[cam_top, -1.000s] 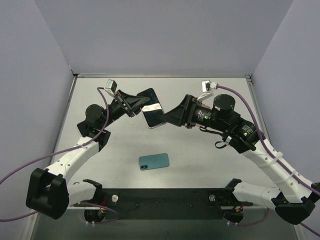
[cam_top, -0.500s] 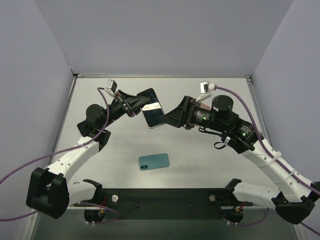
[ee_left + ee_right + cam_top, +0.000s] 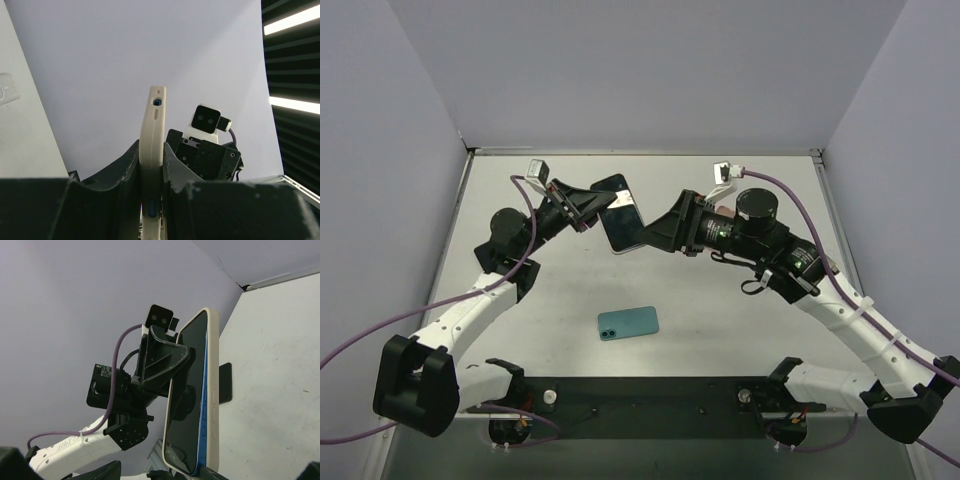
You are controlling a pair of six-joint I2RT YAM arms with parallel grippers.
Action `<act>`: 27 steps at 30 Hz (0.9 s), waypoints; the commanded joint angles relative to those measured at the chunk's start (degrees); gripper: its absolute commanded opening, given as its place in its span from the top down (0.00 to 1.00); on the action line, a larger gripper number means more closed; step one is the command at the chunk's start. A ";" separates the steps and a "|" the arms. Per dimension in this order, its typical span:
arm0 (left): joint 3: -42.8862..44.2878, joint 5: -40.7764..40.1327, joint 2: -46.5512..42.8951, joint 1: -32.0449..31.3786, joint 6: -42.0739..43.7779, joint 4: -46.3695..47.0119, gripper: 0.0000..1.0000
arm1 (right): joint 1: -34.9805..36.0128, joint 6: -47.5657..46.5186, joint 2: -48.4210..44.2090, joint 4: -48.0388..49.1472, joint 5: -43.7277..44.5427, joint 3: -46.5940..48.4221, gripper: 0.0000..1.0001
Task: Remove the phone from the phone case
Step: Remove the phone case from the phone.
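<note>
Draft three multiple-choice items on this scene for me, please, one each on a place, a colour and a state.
1. Where does the teal phone-shaped item lie?
A) flat on the table, on the near side of the raised phone
B) leaning on the back wall
C) hanging over the table's edge

2. What colour is the case on the raised phone?
A) black
B) cream-white
C) red

3. How is the cased phone held?
A) lying flat on the table
B) hanging from a cable
C) clamped between the fingers of the left hand, off the table

Answers:
1 A, since the top view shows it flat on the table, below the raised phone.
2 B, since the right wrist view shows a cream-white rim round a blue phone edge.
3 C, since the left wrist view shows a finger pressed on each face of the case.
</note>
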 commanded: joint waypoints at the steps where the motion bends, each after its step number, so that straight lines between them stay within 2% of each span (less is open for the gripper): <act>1: 1.58 -0.15 -2.37 -0.54 -2.16 6.60 1.00 | 0.24 0.67 2.21 3.06 -0.17 -1.67 0.43; 27: 3.16 0.02 -3.70 -0.63 -2.69 5.89 1.00 | 0.41 1.90 10.65 7.46 -1.58 -3.78 0.43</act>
